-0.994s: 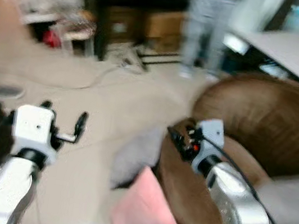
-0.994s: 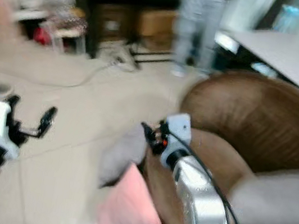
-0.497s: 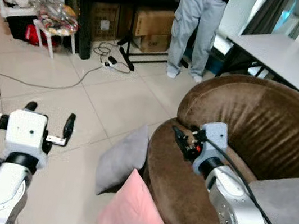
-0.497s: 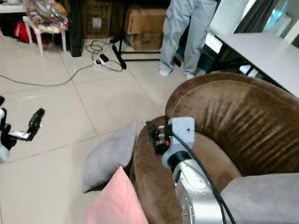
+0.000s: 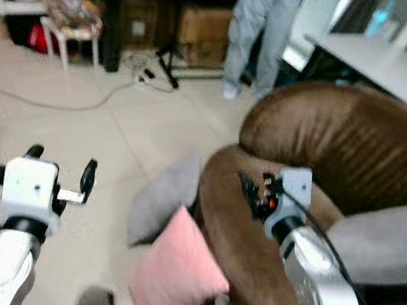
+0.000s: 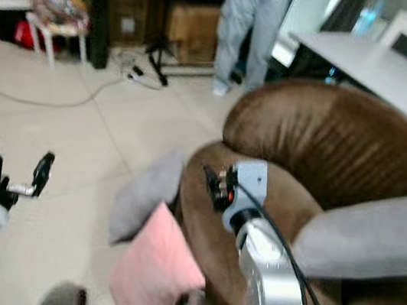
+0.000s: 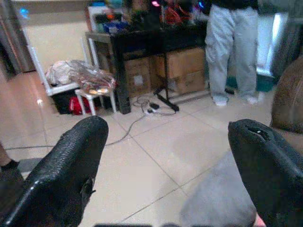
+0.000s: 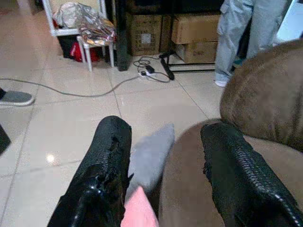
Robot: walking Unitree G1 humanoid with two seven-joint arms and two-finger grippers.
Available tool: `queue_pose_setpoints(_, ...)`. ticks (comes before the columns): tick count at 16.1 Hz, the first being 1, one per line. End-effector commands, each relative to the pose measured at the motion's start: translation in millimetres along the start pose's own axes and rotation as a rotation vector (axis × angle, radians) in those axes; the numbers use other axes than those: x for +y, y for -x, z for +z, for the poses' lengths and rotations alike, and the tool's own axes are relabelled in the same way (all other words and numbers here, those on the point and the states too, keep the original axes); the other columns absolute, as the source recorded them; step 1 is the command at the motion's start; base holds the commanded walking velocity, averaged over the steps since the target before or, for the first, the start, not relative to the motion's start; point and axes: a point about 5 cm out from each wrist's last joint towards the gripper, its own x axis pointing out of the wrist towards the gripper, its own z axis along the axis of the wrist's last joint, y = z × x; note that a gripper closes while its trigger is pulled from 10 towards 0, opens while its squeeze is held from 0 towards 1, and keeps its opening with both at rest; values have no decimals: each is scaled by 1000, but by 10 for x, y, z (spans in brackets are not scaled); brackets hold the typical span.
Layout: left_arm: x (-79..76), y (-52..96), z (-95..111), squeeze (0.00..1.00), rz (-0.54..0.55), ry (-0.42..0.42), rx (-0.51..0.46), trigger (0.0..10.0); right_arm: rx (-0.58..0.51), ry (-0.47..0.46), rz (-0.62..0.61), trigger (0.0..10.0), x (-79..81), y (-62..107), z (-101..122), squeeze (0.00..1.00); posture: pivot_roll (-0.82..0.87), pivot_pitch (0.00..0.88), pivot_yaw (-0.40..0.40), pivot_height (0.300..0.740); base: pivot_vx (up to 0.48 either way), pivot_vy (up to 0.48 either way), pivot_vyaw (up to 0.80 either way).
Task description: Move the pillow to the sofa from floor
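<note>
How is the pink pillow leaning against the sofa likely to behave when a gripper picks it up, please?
The pink pillow looks plump and fabric-covered, so it is probably light and would squash between the fingers. Pinched at a corner, it may sag. It leans on the brown sofa, so a nudge could topple it flat.

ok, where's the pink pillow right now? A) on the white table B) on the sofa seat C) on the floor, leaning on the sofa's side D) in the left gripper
C. The pink pillow stands on the tiled floor against the brown sofa, beside a grey pillow; the left gripper and right gripper are both open and hold nothing.
</note>
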Motion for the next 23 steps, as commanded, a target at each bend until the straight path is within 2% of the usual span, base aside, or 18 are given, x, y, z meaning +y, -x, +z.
queue_pose_setpoints(1, 10, 35, -40, 0, 19, 1, 17, 10000, -9, 19, -15, 10000, -39, -26, 46, 0, 44, 0, -105, 599, 0, 0, 0)
queue_pose_setpoints(3, -1, 37, -51, 0, 25, 4, 17, 10000, -5, 29, -12, 10000, -58, -26, 52, 0, 43, 0, -119, 574, 0, 0, 0)
queue_pose_setpoints(9, -17, 55, -65, 0, 24, 8, 18, 10000, 23, 56, 19, 10000, -37, -27, 33, 0, 39, 0, -122, 574, 0, 0, 0)
queue_pose_setpoints(15, -33, -17, 2, 0, -23, -11, -12, 10000, 6, 45, -15, 10000, -37, -25, 62, 0, 19, 0, -74, 574, 0, 0, 0)
queue_pose_setpoints(19, -28, -32, 41, 0, -50, -21, -20, 10000, 13, 27, -36, 10000, -24, 34, 20, 0, 10, 0, -45, 574, 0, 0, 0)
queue_pose_setpoints(23, -30, -57, 57, 0, -71, 21, -37, 10000, 19, 8, -46, 10000, -13, 74, 1, 0, -5, 0, -35, 574, 0, 0, -270)
